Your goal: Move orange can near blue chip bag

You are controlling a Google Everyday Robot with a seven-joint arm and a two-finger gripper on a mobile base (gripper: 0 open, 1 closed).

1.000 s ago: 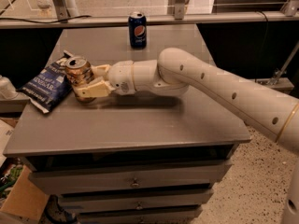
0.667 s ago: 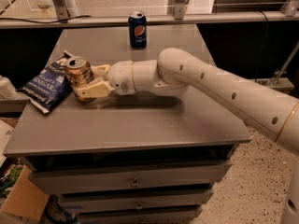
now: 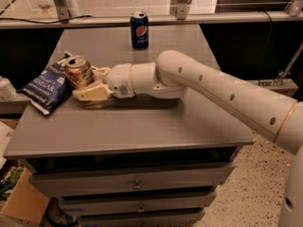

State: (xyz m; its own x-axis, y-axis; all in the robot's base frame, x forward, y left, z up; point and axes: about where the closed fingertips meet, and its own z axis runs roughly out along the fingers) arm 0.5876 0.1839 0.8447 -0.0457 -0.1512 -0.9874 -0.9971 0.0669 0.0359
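Camera view: one grey counter (image 3: 142, 126) seen from above its front edge, with the robot's arm reaching in from the right.
Arm: the cream, jointed arm (image 3: 227, 96) stretches leftward low over the counter top, its wrist lying roughly level.
Pincer: the pincer (image 3: 85, 83) sits at the left part of the counter, pointing left, with one tan finger in front of the can and the other behind it.
Pincer state: opening around the orange can, which stands between the two fingers (image 3: 91, 92); it has nothing in its hold.
Orange can: the orange can (image 3: 78, 71) is upright or very nearly so, silver top up, between the pincer's fingers; whether its base touches the counter cannot be told, since the near finger covers it.
Blue chip bag: the blue chip bag (image 3: 46, 84) lies flat at the counter's left edge, one end hanging a little over the side, white lettering facing up.
Can and bag: the can is just beside the bag's right edge, touching it or nearly so.
Pepsi can: a dark blue Pepsi can (image 3: 139, 30) stands upright near the back of the counter, well apart from the pincer.
Below the counter: grey drawers (image 3: 137, 186) with small knobs.
Floor, lower left: a cardboard box (image 3: 19, 205) beside the counter.
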